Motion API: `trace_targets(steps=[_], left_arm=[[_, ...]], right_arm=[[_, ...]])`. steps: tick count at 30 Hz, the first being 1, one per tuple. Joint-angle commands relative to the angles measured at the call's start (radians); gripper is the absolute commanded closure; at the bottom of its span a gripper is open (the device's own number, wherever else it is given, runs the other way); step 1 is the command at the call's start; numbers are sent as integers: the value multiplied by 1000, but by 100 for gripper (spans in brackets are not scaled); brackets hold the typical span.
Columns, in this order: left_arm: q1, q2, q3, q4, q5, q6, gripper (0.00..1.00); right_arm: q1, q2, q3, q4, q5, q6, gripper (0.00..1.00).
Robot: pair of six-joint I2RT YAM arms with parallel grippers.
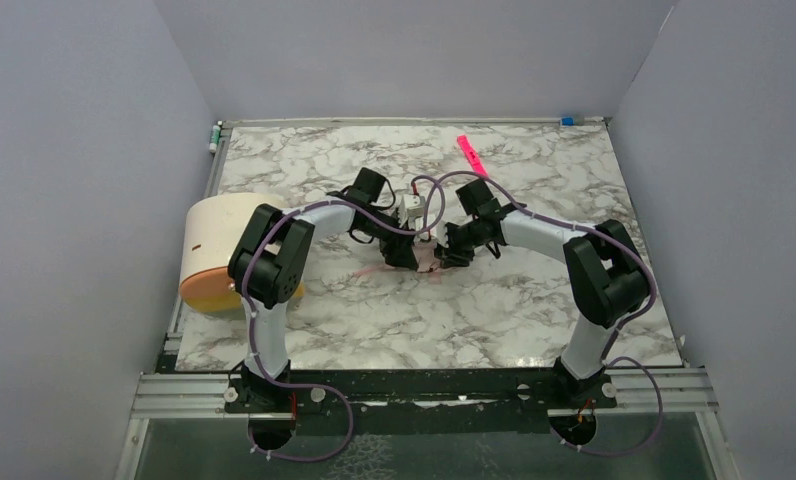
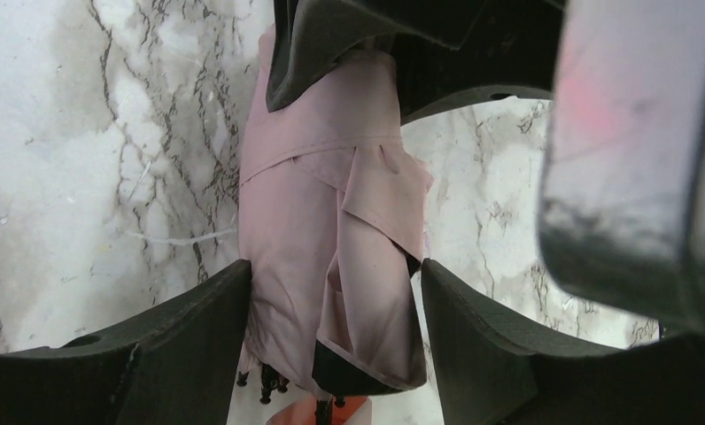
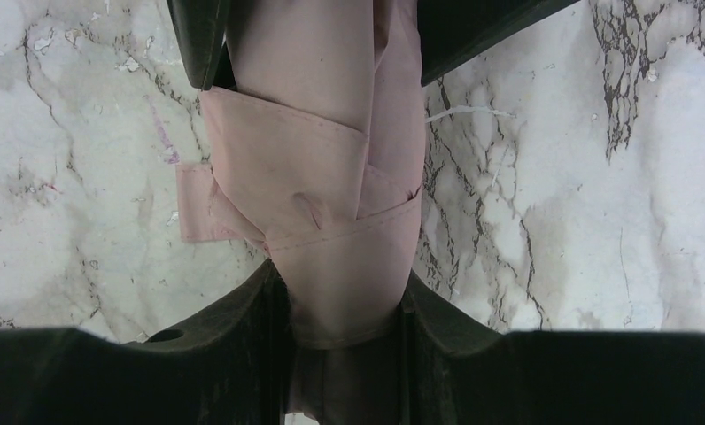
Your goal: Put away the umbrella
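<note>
Axis: umbrella (image 3: 331,177) runs tool to tool, straight ahead between each one's fingers.
Right tool (image 3: 340,292): I see it clenched on the umbrella.
Left tool (image 2: 336,274): straddles it; I can't tell its grip.

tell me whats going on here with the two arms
Both arms meet at a folded pale pink umbrella in the middle of the marble table. The right gripper is clamped on it. The left gripper straddles it, jaws close beside the fabric, grip unclear. It is not put away yet.
</note>
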Motion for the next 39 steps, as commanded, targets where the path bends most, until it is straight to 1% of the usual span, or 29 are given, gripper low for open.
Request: trace_targets(steps=[1,7,11,15,20,25,27,28,30,32,36,39], left_arm=[[-40,53,1,-90,-8,7,31],[-40,99,7,-102,28,-25,34],[-53,110,-4,-123,-9,-15,35],[-58,119,-11,-130,-14,-16,40],[-63,128,-9,-145,-23,-13,51],[-65,135,-1,-172,-43,4,69],[-65,139,3,-185,-46,13,78],[-65,142,14,-209,-39,35,100],[-63,151,31,-227,-42,35,100],[-63,156,42,-232,-47,33,100],[-57,156,47,-233,-51,29,100],[-53,157,47,-233,-54,28,100]], right_arm=[[6,34,-61,-58,104,22,87],[4,24,-87,-13,111,27,87],[5,24,-89,-8,113,28,87],[5,25,-86,-2,107,34,87],[5,25,-84,2,108,40,87],[5,16,-92,18,109,43,87],[6,12,-94,25,109,44,87],[5,-2,-97,39,106,50,76],[6,-18,-103,55,107,63,64],[6,-47,-125,102,120,92,55],[5,-135,-168,189,114,139,47],[6,-178,-185,190,123,163,43]])
